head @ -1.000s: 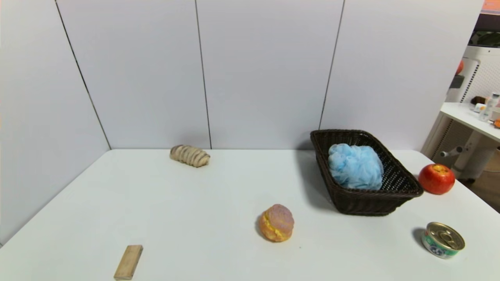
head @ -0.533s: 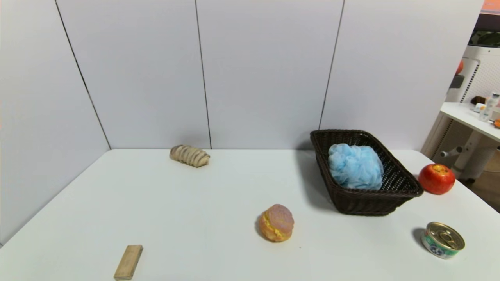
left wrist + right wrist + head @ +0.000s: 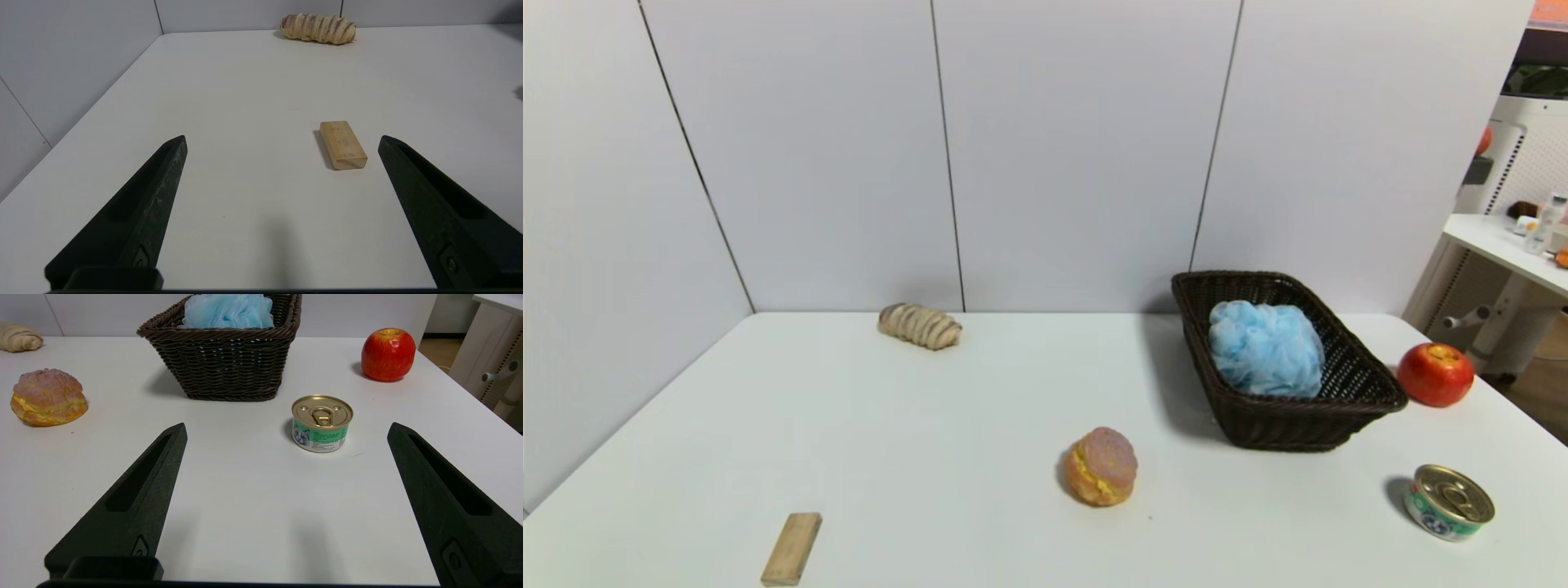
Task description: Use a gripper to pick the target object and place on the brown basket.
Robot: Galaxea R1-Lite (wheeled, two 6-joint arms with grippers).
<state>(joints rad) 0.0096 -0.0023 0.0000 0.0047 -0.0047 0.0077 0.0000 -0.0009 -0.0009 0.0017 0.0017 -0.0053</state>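
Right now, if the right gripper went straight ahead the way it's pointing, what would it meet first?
Probably the basket. The small green-labelled tin can with a gold pull-tab lid stands ahead of the open right gripper, slightly off its midline. Behind it sits the dark brown woven wicker basket. Depth is hard to judge, but the gripper should pass over the can.

On my table [image 3: 947, 408], the basket [image 3: 1347, 392] sits far right with the pouf [image 3: 1264, 347] in it. The apple [image 3: 1435, 374] lies just right of the basket, the can [image 3: 1449, 501] nearer me. The bun [image 3: 1101, 465] lies near centre, the bread roll [image 3: 920, 325] far left, the block [image 3: 792, 548] near left.
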